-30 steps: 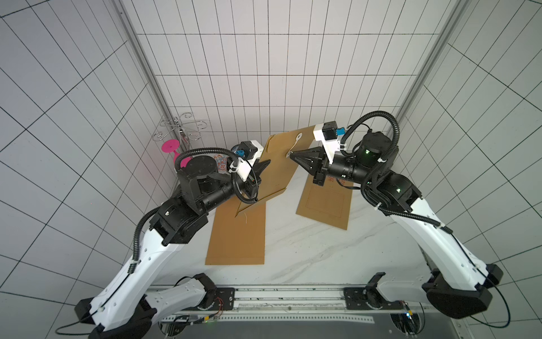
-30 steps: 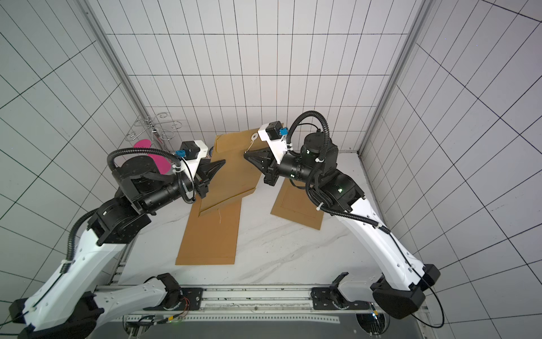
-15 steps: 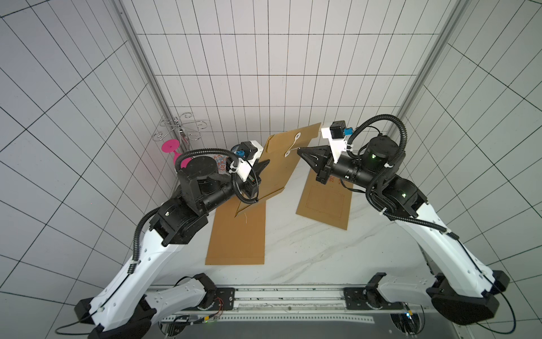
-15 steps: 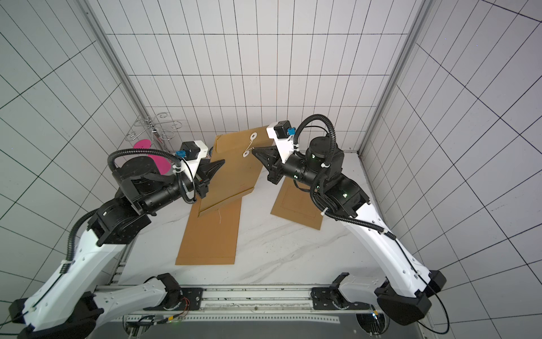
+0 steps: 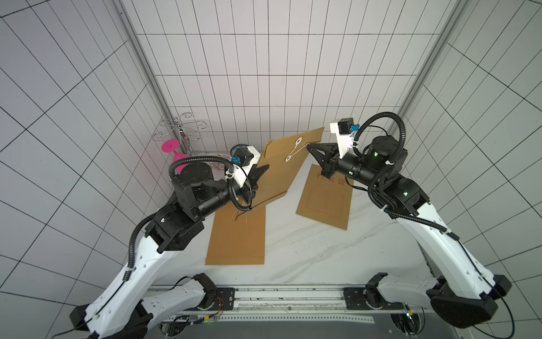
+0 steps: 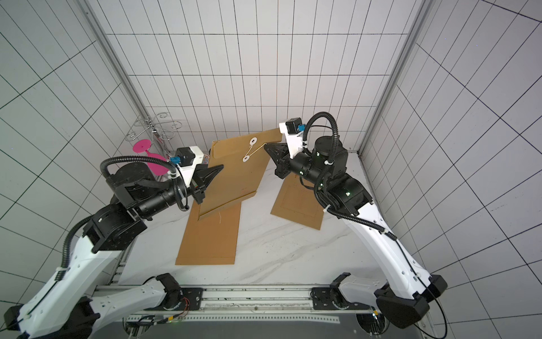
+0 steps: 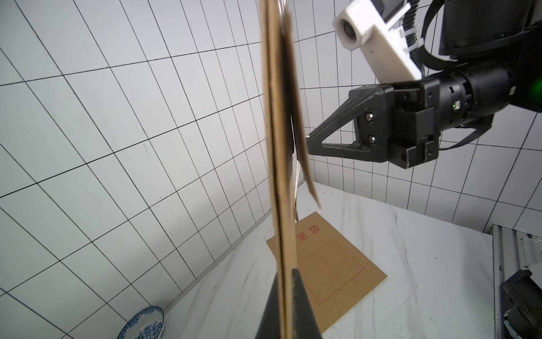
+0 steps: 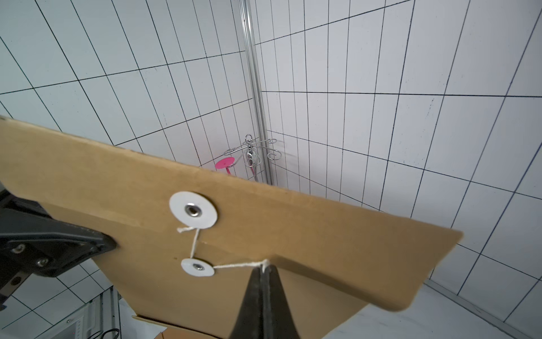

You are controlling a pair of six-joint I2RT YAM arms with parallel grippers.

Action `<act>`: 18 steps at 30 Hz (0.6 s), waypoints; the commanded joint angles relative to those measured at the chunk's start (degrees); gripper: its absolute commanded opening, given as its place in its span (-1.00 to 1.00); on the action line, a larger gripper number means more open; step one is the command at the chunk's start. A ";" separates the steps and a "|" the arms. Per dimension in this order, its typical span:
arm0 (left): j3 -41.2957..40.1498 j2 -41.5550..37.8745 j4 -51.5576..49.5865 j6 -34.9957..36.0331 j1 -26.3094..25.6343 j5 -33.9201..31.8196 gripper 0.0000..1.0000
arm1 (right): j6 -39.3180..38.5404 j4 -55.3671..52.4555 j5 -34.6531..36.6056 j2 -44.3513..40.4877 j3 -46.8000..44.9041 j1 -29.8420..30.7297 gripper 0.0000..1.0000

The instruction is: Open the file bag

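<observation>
Unwinding string (image 8: 234,266): right gripper (image 8: 262,271) pinched closed on it, left gripper (image 5: 265,168) clamped tight on file bag (image 5: 280,173) edge, bag held up over table (image 5: 293,249). Keep string taut, circle it off lower disc (image 8: 197,267), don't yank or paper tears.

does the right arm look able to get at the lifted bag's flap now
Probably yes: the right gripper sits right beside the flap with nothing between, though it is shut on the string.
</observation>
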 commanded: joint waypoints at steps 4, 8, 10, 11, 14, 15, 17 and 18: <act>-0.71 -0.35 7.97 -3.74 -0.26 3.71 -1.00 | -0.19 -0.42 -0.88 -2.48 -2.70 -0.91 -1.00; -0.21 1.32 11.33 -6.90 -0.23 5.07 -1.00 | -0.45 -1.05 -0.87 -2.93 -3.33 -1.20 -1.00; -0.42 1.73 13.24 -8.29 -0.23 5.58 -1.00 | -0.54 -1.35 -0.76 -3.26 -3.51 -1.42 -1.00; -0.55 1.89 14.03 -8.76 -0.28 5.70 -1.00 | -0.67 -1.56 -0.75 -3.41 -3.60 -1.55 -1.00; -0.56 2.45 15.31 -9.78 -0.24 5.71 -1.00 | -0.94 -2.17 -0.76 -3.77 -3.51 -1.94 -1.00; -0.55 2.60 15.55 -10.08 -0.26 5.65 -1.00 | -0.98 -2.36 -0.80 -3.92 -3.51 -2.11 -1.00; -0.74 2.62 16.18 -10.60 -0.27 5.70 -1.00 | -1.14 -2.79 -0.73 -3.94 -3.51 -2.35 -1.00; -0.82 2.66 16.46 -10.85 -0.21 5.70 -1.00 | -1.15 -3.00 -0.87 -3.96 -3.51 -2.45 -1.00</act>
